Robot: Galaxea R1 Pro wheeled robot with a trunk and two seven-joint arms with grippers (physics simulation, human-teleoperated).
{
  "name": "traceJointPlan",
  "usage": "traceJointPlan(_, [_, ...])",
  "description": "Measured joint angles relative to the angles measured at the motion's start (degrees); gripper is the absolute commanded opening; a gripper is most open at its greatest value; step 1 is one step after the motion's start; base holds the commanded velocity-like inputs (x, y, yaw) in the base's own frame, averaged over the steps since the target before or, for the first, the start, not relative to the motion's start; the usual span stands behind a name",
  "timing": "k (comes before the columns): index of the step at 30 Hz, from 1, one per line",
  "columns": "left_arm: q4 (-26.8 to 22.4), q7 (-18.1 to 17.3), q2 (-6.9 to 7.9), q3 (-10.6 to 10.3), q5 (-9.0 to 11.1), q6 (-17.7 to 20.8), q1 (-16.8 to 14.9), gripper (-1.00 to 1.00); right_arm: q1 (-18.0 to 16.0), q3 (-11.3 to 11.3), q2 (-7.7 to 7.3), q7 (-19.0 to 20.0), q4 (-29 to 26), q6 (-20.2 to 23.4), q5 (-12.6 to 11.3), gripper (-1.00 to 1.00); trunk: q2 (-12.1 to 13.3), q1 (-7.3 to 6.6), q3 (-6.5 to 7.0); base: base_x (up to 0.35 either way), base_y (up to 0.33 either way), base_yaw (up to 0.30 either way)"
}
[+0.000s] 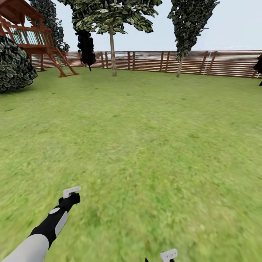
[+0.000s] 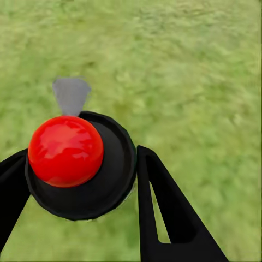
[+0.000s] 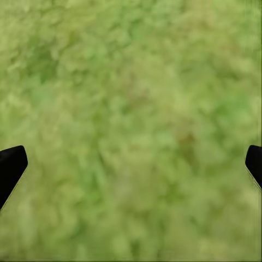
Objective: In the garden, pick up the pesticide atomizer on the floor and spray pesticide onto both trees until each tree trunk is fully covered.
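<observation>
Your left pincer point(image 1: 72, 195) sits at about 7 o'clock in the head view, low over the lawn point(image 1: 145, 145). It is pinching the pesticide atomizer point(image 2: 115, 164). In the left wrist view, the two black fingers point(image 2: 164, 207) press against either side of its dark round body. A glossy red dome sits on that body, and a small grey tip pokes out past it toward the grass.

Your right pincer point(image 1: 168, 255) is at about 6 o'clock, just right of center on the bottom edge of the head view. It is spread wide and holds nothing. In the right wrist view its fingertips point(image 3: 11, 164) stand at opposite sides with only blurred grass between them. The two pincers are well apart.

Across the far side of the garden, a dense dark shrub point(image 1: 14, 63) bulges in at 10 o'clock. Just beside it, at 11 o'clock, is a red-brown wooden play tower point(image 1: 34, 36) with a sloping ladder. A dark columnar tree point(image 1: 86, 45) stands just right of the tower. A leafy tree point(image 1: 112, 54) with a pale, slim trunk is just left of 12 o'clock. A second columnar tree point(image 1: 181, 65) rises at 1 o'clock. The brown slatted fence point(image 1: 225, 63) runs behind all of them, out to 2 o'clock. You cannot tell from this far whether either trunk is mottled.
</observation>
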Motion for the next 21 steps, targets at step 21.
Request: traceJointPlan(21, [0.1, 0.0, 0.0, 0.0, 0.0, 0.0, 0.0, -1.0, 0.0, 0.0, 0.0, 0.0, 0.0, 0.0, 0.0, 1.0, 0.0, 0.0, 0.0, 0.338, 0.104, 0.0])
